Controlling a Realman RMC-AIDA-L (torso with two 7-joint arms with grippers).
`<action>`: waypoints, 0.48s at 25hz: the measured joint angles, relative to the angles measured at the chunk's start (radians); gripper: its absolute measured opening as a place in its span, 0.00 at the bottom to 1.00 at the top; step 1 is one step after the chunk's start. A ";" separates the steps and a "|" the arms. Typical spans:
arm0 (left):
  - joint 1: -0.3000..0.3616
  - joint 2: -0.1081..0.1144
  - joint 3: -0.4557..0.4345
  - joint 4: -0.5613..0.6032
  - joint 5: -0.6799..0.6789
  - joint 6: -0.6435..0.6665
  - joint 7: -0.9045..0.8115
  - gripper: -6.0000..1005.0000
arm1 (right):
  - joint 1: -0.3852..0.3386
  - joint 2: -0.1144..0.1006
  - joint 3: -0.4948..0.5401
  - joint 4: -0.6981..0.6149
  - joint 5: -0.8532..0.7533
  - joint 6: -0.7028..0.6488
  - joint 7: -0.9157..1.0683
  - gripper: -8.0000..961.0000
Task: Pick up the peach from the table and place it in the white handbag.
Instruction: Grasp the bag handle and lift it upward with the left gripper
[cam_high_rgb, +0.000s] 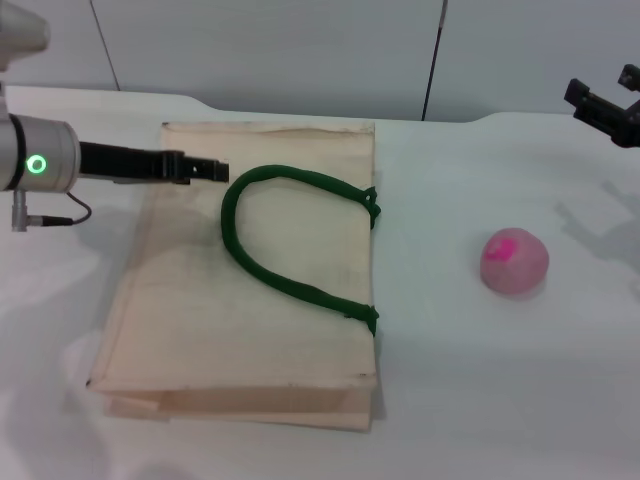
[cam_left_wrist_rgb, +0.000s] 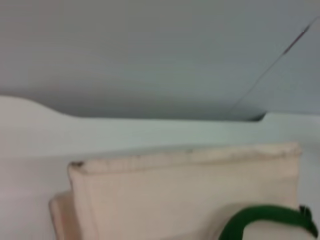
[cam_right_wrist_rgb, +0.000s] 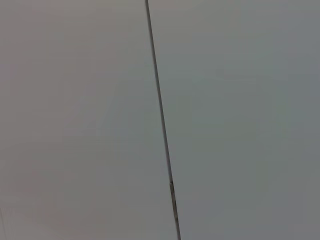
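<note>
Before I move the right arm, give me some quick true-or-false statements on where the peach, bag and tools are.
1. The peach is inside the bag. False: it sits on the table, to the bag's right.
2. The bag lies flat with its green handle on top. True.
3. The left tool is over the bag's far left part. True.
4. The right tool holds the peach. False: it is away from it, at the far right.

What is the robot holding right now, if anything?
Nothing, as far as shows. The peach lies alone on the table. The left gripper hangs over the white handbag; the right gripper is raised away.
</note>
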 joint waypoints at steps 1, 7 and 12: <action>-0.005 0.000 0.000 0.003 0.019 -0.005 -0.003 0.70 | 0.000 0.000 0.000 0.000 0.001 0.001 0.000 0.93; -0.030 -0.007 0.000 0.043 0.094 -0.060 0.005 0.69 | 0.000 0.002 0.000 0.000 0.003 0.003 0.001 0.93; -0.046 -0.003 0.000 0.088 0.134 -0.109 0.009 0.68 | 0.000 0.002 0.000 0.000 0.003 0.003 0.000 0.93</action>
